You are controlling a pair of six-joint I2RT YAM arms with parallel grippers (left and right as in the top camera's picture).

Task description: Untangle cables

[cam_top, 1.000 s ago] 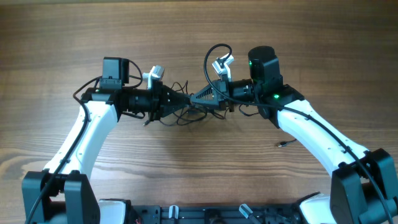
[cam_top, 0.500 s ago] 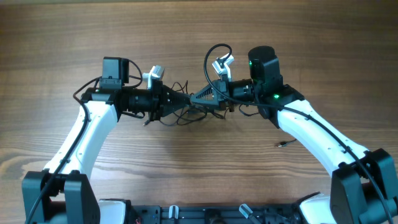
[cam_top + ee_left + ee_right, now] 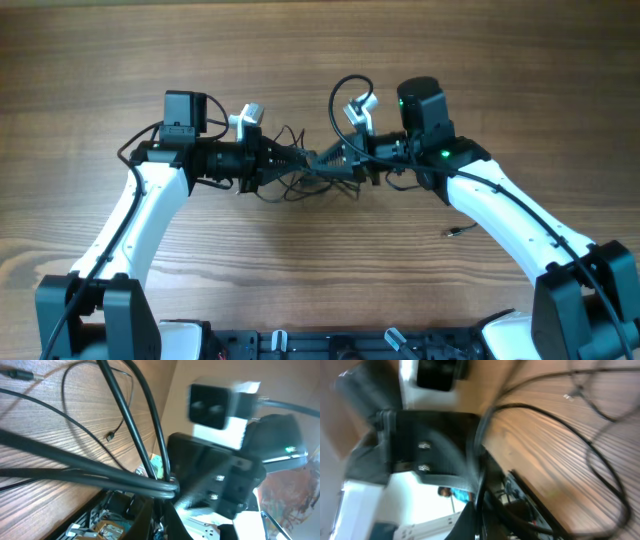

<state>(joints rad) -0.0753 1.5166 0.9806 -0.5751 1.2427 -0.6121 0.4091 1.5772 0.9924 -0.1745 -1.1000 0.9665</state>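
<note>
Overhead, the left gripper [image 3: 298, 159] and right gripper [image 3: 326, 160] nearly touch above the wooden table [image 3: 320, 60]; the wrist views also reveal each clamped tight on thin black cables [image 3: 131, 479].

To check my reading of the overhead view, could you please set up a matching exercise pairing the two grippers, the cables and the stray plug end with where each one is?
Things:
1. left gripper
2. right gripper
3. cables
4. stray plug end

Places:
A. alone on the wood beside the right forearm
B. bunched at mid-table between the two grippers
C. shut on the cables, on the arm showing a green light
D. shut on the cables, reaching in from the left of the overhead view

Pairs: 1-D; 2-C; 3-B; 4-A
</note>
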